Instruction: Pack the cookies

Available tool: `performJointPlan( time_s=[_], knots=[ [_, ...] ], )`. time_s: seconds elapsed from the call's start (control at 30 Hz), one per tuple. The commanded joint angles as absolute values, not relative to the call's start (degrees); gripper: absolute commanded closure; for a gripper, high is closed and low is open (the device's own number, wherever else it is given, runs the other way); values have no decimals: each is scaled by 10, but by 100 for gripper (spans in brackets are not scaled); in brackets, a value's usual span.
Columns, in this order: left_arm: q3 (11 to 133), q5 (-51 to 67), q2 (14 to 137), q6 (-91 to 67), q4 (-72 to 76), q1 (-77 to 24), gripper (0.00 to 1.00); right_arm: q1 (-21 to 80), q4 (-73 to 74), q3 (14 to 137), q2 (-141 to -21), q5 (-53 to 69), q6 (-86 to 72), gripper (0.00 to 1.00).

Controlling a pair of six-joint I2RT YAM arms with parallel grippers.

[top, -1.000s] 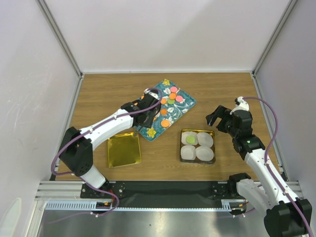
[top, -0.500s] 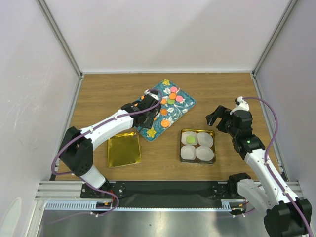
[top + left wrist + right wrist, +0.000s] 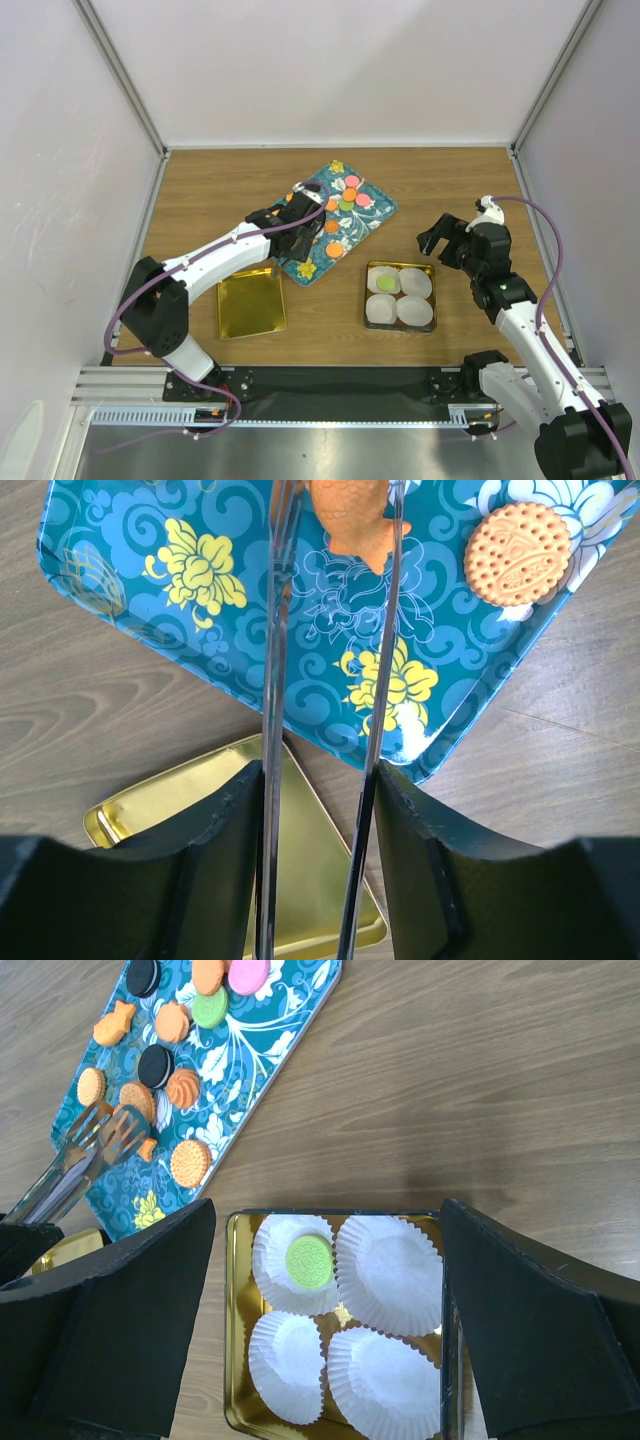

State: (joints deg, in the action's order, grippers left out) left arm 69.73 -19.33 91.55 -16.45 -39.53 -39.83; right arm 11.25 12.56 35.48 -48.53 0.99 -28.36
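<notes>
Seen from above, the left fingers (image 3: 303, 228) reach over the near part of the teal tray (image 3: 357, 232). The cookies (image 3: 345, 200) lie scattered on that tray in orange, green, pink and black. The right fingers (image 3: 433, 240) hang over the counter (image 3: 220, 190), near the far right corner of the tin (image 3: 435, 298). The tin holds four white paper cups (image 3: 415, 310), and a green cookie (image 3: 385, 284) lies in the far-left one. A gold lid (image 3: 250, 303) lies on the counter to the left of the tin.

The left wrist view shows two thin metal blades standing a narrow gap apart. They stand open around a fish-shaped orange cookie (image 3: 350, 525) on the tray. A round orange cookie (image 3: 518, 552) lies on the tray to its right, apart from it.

The right wrist view shows that arm's fingers spread wide and holding nothing, above the tin with its one green cookie.
</notes>
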Motion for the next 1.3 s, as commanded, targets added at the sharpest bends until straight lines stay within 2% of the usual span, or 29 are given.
performJointPlan(
  time_s=[0.0, 0.23, 0.4, 0.63, 0.9, 1.27],
  knots=[
    [697, -196, 904, -160, -378, -399, 49, 112, 115, 355, -482, 15, -272, 0],
    [707, -205, 908, -156, -388, -401, 63, 112, 116, 355, -482, 15, -272, 0],
    [725, -215, 884, -150, -412, -408, 68, 112, 116, 355, -483, 16, -272, 0],
    [759, -212, 846, -149, -446, -423, 71, 112, 114, 355, -485, 16, -272, 0],
    [824, -220, 855, -175, -478, -518, 71, 112, 122, 357, -485, 1, -273, 0],
    [947, -179, 980, -219, -445, -658, 69, 97, 186, 368, -462, -174, -299, 0]
  ],
)
